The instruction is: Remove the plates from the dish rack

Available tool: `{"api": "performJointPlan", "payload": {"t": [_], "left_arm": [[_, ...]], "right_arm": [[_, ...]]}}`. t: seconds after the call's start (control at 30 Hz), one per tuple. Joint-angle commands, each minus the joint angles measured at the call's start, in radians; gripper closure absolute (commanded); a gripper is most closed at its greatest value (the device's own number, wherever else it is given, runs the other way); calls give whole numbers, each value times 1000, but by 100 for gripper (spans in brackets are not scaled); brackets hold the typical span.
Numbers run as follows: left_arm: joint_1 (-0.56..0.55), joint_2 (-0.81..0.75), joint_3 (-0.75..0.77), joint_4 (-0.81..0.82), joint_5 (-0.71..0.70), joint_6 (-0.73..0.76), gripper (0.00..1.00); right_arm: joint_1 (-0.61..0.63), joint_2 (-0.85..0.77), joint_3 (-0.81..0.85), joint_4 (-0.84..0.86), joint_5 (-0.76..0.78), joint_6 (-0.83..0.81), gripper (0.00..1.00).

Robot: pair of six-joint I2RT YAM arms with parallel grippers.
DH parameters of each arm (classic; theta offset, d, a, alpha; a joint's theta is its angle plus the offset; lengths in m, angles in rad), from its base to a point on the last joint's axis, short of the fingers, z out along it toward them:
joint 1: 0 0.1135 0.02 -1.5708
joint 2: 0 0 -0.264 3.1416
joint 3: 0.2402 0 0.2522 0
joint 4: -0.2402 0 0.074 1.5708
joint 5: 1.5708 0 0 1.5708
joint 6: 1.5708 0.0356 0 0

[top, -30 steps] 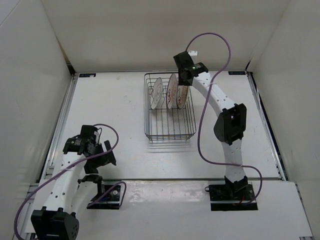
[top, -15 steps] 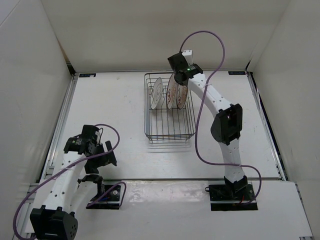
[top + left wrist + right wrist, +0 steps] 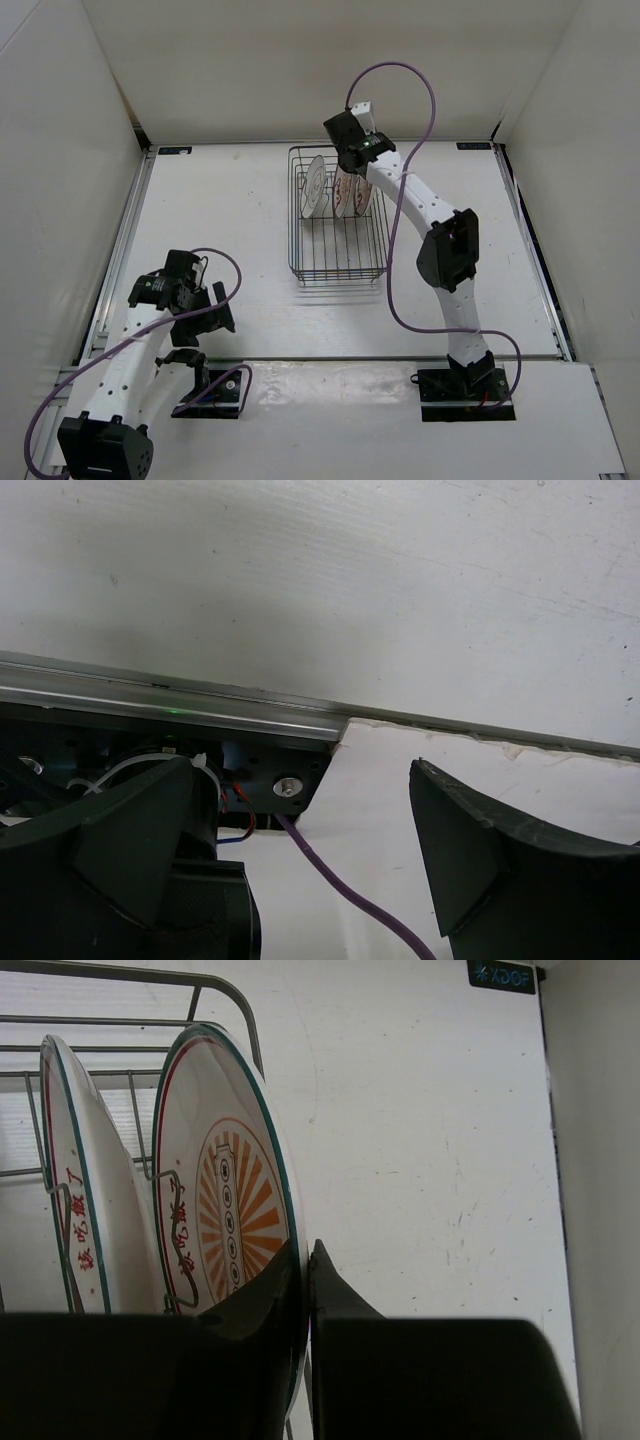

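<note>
Low by its base, the left arm folds back, the left end effector (image 3: 302,780) spread wide over the desk (image 3: 220,220). The right arm stretches far over the dish rack (image 3: 340,278), the right end effector (image 3: 305,1260) pinching the orange-patterned plate (image 3: 225,1215), which stands upright at the rack's right end.

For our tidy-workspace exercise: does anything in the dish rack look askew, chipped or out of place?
Nothing stands out. All three plates stand upright in the slots of the rack, no chips visible; the right jaws pinch the rightmost plate by its rim.

Right claw (image 3: 305,1252) pinched tight at full reach (left claw (image 3: 300,770) agape, tucked low)
</note>
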State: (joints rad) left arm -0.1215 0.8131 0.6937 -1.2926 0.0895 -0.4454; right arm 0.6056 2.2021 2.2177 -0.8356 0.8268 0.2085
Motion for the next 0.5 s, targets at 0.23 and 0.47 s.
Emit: {"api": "performJointPlan", "payload": {"t": [0.23, 0.47], "left_arm": [[-21, -20, 12, 16, 0, 1, 0], [-29, -25, 7, 16, -4, -3, 0]], "right_arm": [[51, -102, 33, 190, 213, -130, 100], [69, -226, -29, 306, 268, -288, 100]]}}
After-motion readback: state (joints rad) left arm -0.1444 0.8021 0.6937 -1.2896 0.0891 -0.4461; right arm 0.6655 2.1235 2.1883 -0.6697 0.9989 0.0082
